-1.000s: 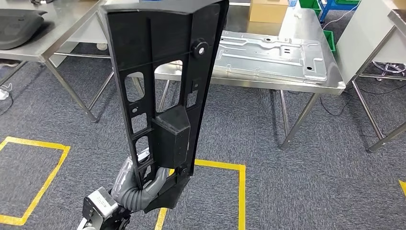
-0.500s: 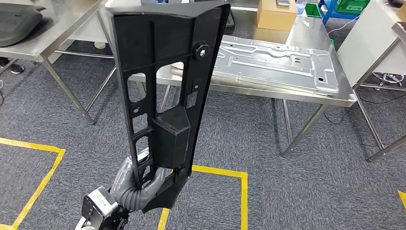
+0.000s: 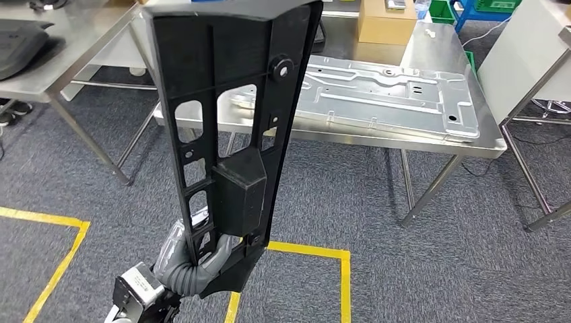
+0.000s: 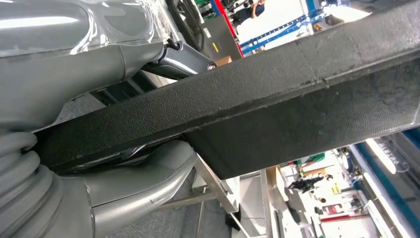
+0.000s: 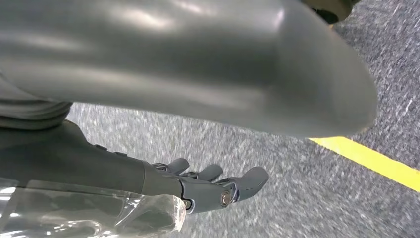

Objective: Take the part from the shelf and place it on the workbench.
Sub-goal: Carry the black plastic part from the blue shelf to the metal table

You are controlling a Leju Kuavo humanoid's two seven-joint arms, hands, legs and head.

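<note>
A long black plastic part with cut-out windows and a boxy block stands upright close in front of me. My left hand grips it at its lower end, fingers wrapped around the frame. In the left wrist view the part's textured edge runs across, with my thumb under it. The steel workbench lies ahead, beyond the part. My right hand hangs over the carpet with its fingers stretched out and nothing in it.
A pressed metal panel covers most of the workbench, with a cardboard box behind it. Another steel table stands at the left. Yellow tape lines mark the grey carpet. A further table leg stands at the right.
The whole picture has shifted: my camera moved, and the workbench now sits lower and nearer in view. The part stays upright in my left hand as before.
</note>
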